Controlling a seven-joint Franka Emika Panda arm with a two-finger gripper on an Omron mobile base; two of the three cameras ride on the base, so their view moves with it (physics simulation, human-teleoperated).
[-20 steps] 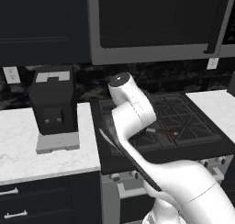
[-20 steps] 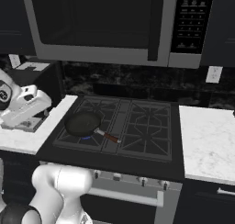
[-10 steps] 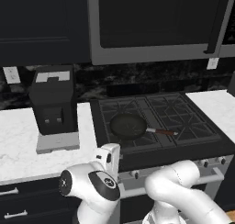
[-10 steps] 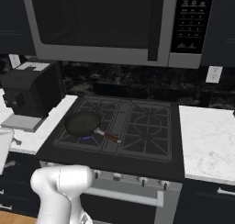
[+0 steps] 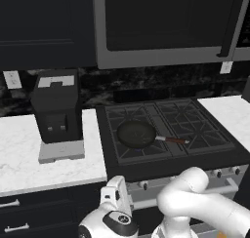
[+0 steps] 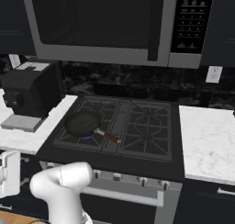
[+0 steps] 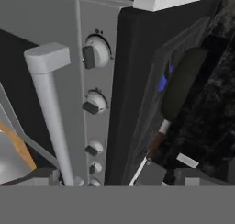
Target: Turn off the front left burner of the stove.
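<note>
I see the stove [image 5: 171, 134] centred in both base views, between two white counters [image 5: 29, 154]. The front left burner [image 6: 85, 137] carries a dark frying pan [image 6: 83, 123], a blue flame showing under its edge. In the hand view, rolled sideways, the silver knobs [image 7: 97, 53] run from 12 toward 6 o'clock beside the oven handle bar [image 7: 53, 113]. I read the gripper jaws as standing wide apart, nothing between them.
</note>
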